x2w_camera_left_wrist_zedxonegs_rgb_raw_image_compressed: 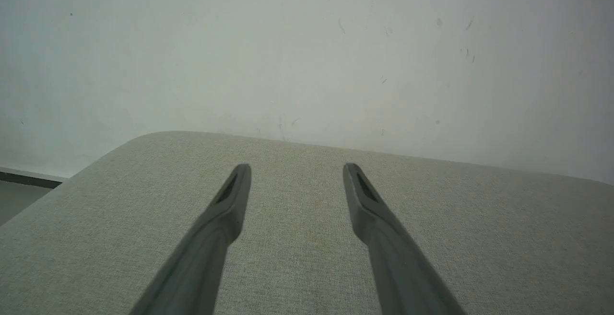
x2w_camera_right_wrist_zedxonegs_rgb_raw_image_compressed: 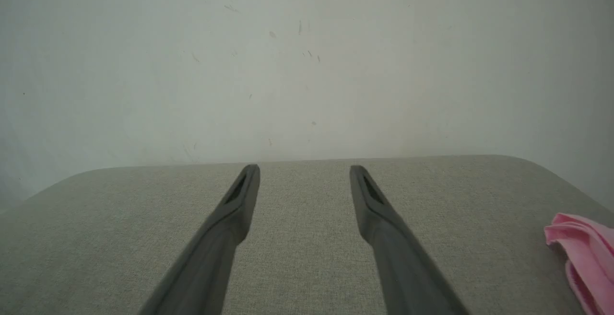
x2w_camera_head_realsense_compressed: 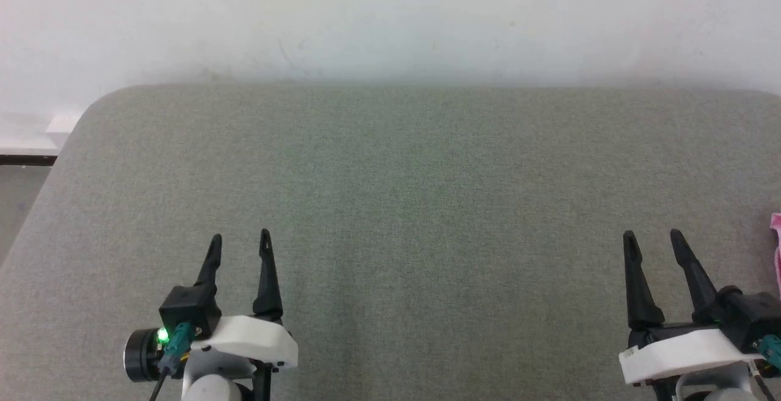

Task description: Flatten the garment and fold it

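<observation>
Garment (x2w_camera_head_realsense_compressed: 776,248) is lying bunched at three o'clock on the grey fabric surface (x2w_camera_head_realsense_compressed: 390,175), near the right gripper (x2w_camera_head_realsense_compressed: 652,235). That gripper and the left gripper (x2w_camera_head_realsense_compressed: 240,237) are pointing toward twelve o'clock, jaws apart and empty, seemingly back at rest.

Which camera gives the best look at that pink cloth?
The right wrist view: the garment lies bunched at its lower right edge, folds visible, partly cut off. The head view catches a thin pink sliver at its right edge. The left wrist view faces grey table and wall.
</observation>
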Robot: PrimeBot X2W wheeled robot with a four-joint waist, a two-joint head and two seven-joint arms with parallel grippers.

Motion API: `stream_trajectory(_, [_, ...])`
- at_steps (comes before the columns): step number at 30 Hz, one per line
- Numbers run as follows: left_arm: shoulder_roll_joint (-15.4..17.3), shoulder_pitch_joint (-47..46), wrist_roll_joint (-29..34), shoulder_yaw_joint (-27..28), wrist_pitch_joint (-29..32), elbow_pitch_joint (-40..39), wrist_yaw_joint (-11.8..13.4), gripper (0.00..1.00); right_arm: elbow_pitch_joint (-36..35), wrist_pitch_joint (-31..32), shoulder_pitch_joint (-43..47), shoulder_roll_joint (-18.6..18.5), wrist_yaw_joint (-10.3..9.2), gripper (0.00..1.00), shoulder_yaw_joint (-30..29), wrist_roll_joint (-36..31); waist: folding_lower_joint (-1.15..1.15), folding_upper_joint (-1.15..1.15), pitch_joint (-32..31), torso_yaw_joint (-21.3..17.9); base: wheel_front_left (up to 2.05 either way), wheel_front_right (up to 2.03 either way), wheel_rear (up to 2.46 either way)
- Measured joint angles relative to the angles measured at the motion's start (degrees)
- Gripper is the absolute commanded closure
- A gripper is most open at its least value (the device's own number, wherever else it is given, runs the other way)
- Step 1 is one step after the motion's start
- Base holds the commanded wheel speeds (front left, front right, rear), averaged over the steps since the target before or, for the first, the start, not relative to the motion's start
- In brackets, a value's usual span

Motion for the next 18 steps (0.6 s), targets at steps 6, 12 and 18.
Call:
stream_trajectory(6, [-0.23, 0.18, -0.18, -0.65, 0.01, 0.64, -0.4, 0.0, 1.79, 0.0, -0.03, -0.01, 0.0, 0.0, -0.4, 0.48, 0.0, 0.0, 0.13, -0.15, 0.0, 0.0, 0.0])
stream_trajectory(12, [-0.32, 0.18, -0.26, -0.96, 0.01, 0.92, -0.44, 0.0, 2.09, 0.0, -0.17, -0.01, 0.0, 0.0, -0.11, 0.99, 0.0, 0.0, 0.14, -0.42, 0.0, 0.0, 0.0])
stream_trajectory(18, [-0.34, 0.16, -0.35, -1.0, 0.09, 0.94, -0.43, 1.0, 2.12, 0.08, -0.16, -0.04, 0.0, 1.0, 0.12, 0.94, 0.0, 0.0, 0.1, -0.51, 0.0, 0.0, 0.0])
